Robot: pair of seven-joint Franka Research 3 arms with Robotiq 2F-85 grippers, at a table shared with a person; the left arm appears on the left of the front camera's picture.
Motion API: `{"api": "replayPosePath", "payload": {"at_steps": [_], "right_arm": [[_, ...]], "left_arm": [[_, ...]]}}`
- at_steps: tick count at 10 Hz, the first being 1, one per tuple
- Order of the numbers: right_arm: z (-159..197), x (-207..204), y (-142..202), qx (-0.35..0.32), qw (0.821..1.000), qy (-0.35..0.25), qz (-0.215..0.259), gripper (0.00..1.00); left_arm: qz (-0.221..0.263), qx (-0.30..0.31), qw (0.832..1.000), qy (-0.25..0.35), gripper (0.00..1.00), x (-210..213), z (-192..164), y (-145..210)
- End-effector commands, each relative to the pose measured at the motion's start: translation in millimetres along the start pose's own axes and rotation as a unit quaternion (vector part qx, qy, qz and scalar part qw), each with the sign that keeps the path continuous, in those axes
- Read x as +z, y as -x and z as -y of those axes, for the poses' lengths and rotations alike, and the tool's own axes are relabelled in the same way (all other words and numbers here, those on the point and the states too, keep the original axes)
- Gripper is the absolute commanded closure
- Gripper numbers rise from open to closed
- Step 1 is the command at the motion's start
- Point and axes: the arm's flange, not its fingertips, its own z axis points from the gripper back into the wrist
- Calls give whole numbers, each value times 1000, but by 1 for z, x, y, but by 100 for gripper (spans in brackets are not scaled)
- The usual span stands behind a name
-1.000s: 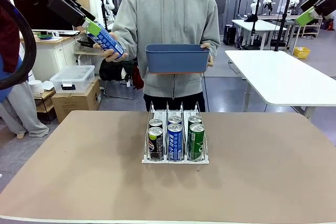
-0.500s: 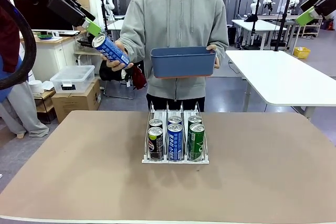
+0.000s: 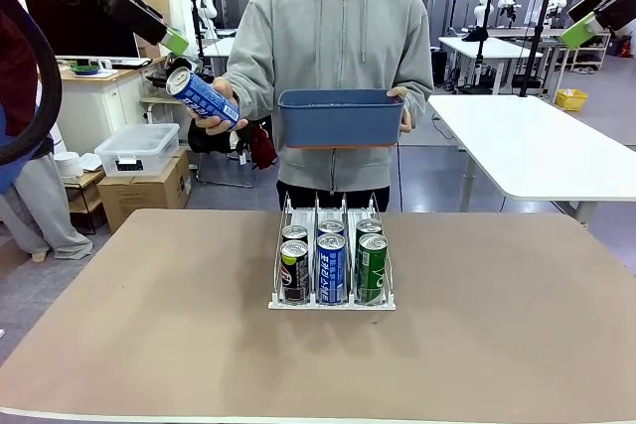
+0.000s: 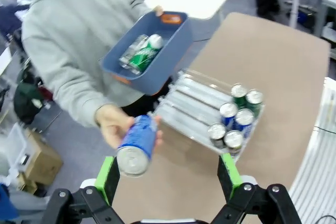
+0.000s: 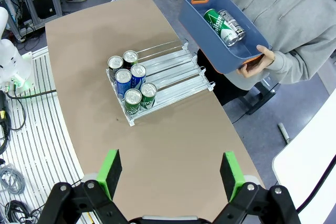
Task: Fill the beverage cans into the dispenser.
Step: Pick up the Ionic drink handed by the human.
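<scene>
Fingers (image 4: 107, 179) on your left gape released before the person's blue can (image 4: 139, 140). Right fingers (image 5: 111, 172), released, overlook bare worktop (image 5: 173, 140) beside the dispenser (image 5: 173, 74).

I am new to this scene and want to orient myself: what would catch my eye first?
A person at the far side holds a blue-and-white can out toward the open left gripper while carrying a blue bin. Nearer the camera, the dispenser holds six cans at its front end.
</scene>
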Motion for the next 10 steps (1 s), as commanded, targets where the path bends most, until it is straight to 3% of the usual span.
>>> {"api": "replayPosePath", "payload": {"at_steps": [1, 3, 6, 10], "right_arm": [[0, -1, 0, 3, 1000, -1, -1, 0], [0, -1, 0, 3, 1000, -1, -1, 0], [0, -1, 0, 3, 1000, -1, -1, 0], [0, -1, 0, 3, 1000, -1, -1, 0]], "left_arm": [[-44, 11, 998, -33, 0, -26, -5, 2], [-31, -4, 999, -36, 0, -42, -18, 9], [-53, -36, 998, -27, 0, -68, -34, 22], [-44, -34, 998, -21, 0, -86, -43, 31]]}}
